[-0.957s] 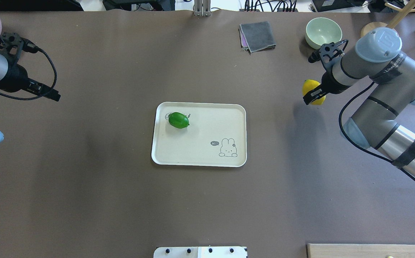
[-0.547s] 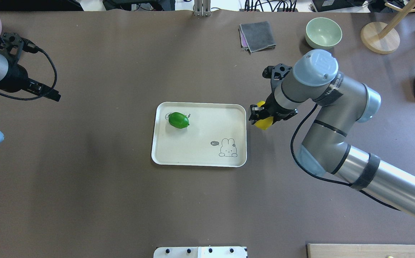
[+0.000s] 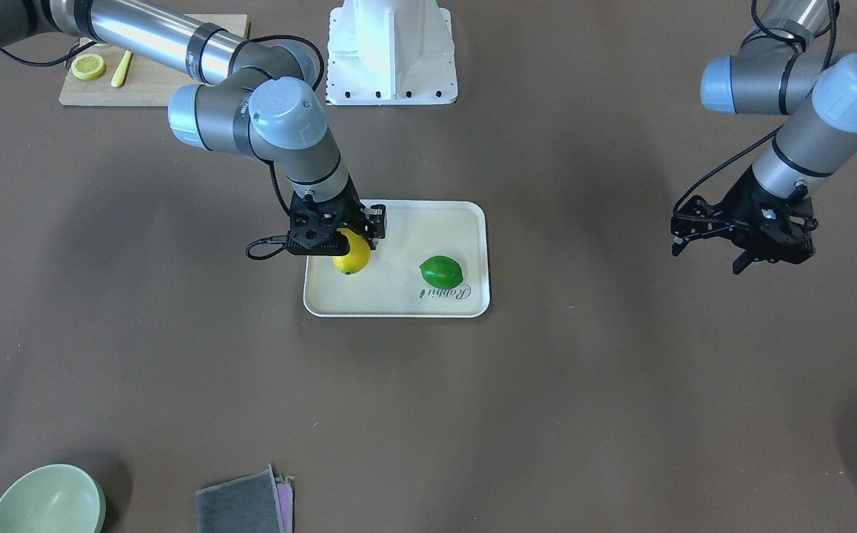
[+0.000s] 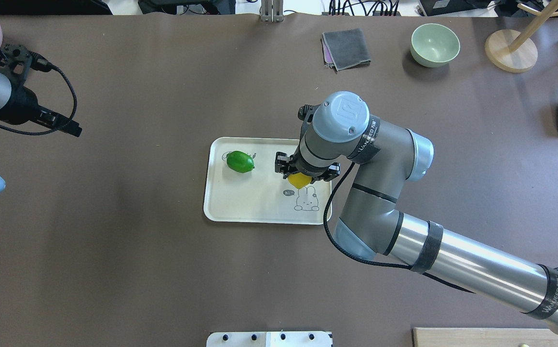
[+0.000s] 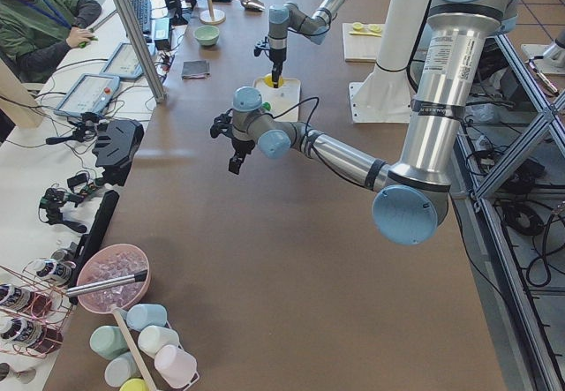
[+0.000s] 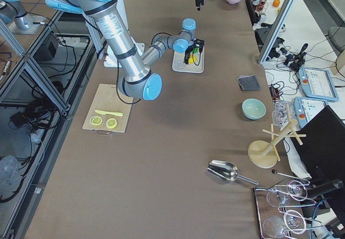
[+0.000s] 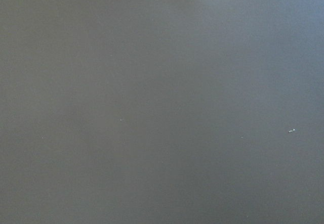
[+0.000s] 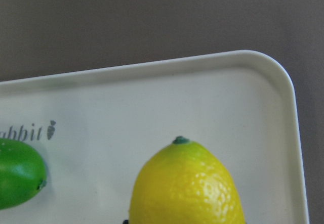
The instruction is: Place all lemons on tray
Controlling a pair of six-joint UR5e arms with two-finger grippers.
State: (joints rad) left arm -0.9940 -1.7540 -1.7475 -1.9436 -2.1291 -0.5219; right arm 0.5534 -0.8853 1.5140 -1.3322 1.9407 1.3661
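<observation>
The right hand (image 3: 347,243) is opening on the yellow lemon (image 3: 353,257), around its upper part with the stem tip pointing down, over the left half of the tray (image 3: 399,307) in the front-facing view. I cannot tell whether the fruit touches the tray floor. The green lemon (image 3: 442,272) lies on the tray just right of centre, well apart from the yellow one, touching the script word printed there. The cream tray sits mid-frame on the brown surface (image 3: 547,414). The left hand (image 3: 743,235) hangs above bare surface at the right edge of that view; it is wide open. A pale green bowl (image 3: 45,500) and a grey cloth (image 3: 240,507) sit at lower left
</observation>
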